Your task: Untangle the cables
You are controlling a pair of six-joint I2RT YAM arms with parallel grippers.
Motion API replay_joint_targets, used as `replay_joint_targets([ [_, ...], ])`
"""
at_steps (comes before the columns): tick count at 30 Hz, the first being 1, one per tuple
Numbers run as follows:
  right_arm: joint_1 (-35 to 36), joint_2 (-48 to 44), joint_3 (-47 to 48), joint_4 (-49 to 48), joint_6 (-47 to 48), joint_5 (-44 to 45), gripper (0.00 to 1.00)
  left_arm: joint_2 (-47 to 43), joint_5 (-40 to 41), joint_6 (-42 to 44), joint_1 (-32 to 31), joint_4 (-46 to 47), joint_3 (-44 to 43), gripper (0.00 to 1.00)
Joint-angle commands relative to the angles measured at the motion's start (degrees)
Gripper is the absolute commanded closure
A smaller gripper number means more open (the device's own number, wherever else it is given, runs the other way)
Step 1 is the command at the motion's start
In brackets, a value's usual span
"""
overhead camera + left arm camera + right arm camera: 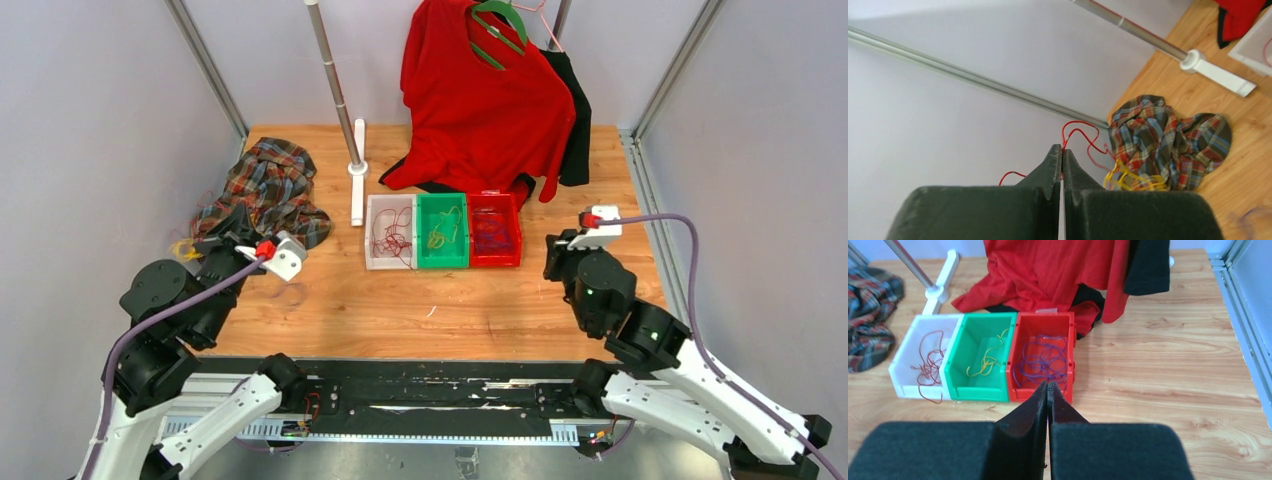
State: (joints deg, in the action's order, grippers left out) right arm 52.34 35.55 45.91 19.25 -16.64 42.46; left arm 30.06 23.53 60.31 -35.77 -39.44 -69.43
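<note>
Three bins: set side by side at the middle of the worktop [450, 310], walls touching: white bin [908, 390], green bin [975, 390], red bin [1020, 392].
Binned cables: red cables [930, 365] are held in the white bin, with one strand draped over its near wall; a yellow cable [984, 362] is laid in the green bin; purple cables [1043, 357] are coiled in the red bin.
Left claw [1062, 150]: held by the left edge, fingers pressed together and clamped on a loose red strand [1080, 131], which loops out past the tips.
Yellow tangle [1133, 180]: hanging in the air in front of the plaid shirt [1168, 145], which is heaped at the left edge toward the far-left corner.
Right claw [1047, 385]: held near the right edge, pointed at the red bin, fingers closed flush against each other.
Far edge: a red shirt [480, 100] on a green hanger [497, 25] is draped down onto the worktop.
</note>
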Motion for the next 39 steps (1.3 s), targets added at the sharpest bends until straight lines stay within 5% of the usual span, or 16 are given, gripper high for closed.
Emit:
replay_joint_targets([
  [1, -1.00, -1.03, 2.46, 0.83, 1.30, 1.16, 0.99, -3.10, -3.20, -3.39, 0.00, -3.12, -1.18, 1.00],
  [5, -0.92, 2.83, 0.69, -6.89, 1.71, -9.90, 0.99, -3.51, -7.97, -6.17, -0.01, -3.64, -0.95, 1.00],
  [12, -0.50, 12.06, -0.51, -18.35, -1.06, -32.12, 0.62, -2.30, -14.32, -8.90, 0.00, -2.92, -4.04, 0.99],
  [19, 4.02, 21.12, -4.46, -33.80, -1.66, -46.84, 0.48, -2.55, -28.87, -13.12, 0.00, -1.93, -5.90, 0.99],
  [25, 6.91, 29.40, -4.79, -43.11, -0.98, -52.13, 0.46, -0.74, -37.58, -15.03, 0.00, -0.94, -6.51, 0.99],
  [39, 19.38, 42.15, -0.82, -48.96, 9.40, -47.39, 0.45, 0.21, -37.67, -14.60, 0.00, -0.59, -6.48, 0.99],
])
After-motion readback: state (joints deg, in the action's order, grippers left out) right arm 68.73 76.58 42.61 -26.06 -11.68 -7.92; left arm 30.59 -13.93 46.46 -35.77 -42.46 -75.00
